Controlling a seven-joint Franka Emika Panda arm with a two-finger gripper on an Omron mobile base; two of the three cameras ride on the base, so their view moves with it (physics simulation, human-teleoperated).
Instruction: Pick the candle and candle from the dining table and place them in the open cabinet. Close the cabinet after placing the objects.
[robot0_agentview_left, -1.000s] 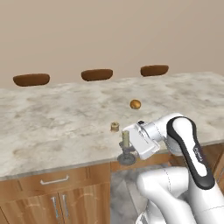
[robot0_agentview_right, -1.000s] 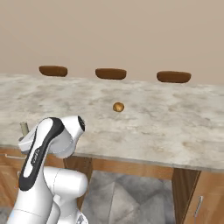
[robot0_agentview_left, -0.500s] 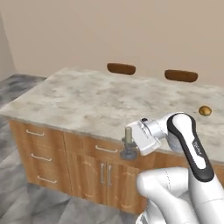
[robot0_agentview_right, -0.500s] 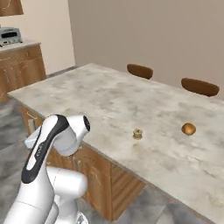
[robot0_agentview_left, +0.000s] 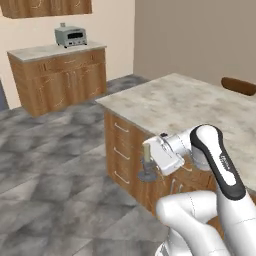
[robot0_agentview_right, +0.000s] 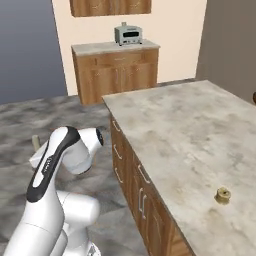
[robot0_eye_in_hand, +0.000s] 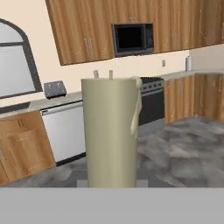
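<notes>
The end effector (robot0_agentview_left: 148, 161) is clamped on the slim grey-beige taper candle (robot0_agentview_left: 147, 153), carried upright on its round dark dish base (robot0_agentview_left: 147, 176) so it stays level; the stubby golden-tan candle (robot0_agentview_right: 222, 195) sits well to the right on the marbled surface (robot0_agentview_right: 190, 130).

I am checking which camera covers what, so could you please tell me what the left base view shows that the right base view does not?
Left base view alone: the dark round dish base under the taper candle, which the gripper holds with its jaws shut on it, off the dining table above the floor. Right base view alone: the stubby golden candle standing on the table top. Both: the taper, the table, the wooden side counter and the grey appliance on it.
</notes>
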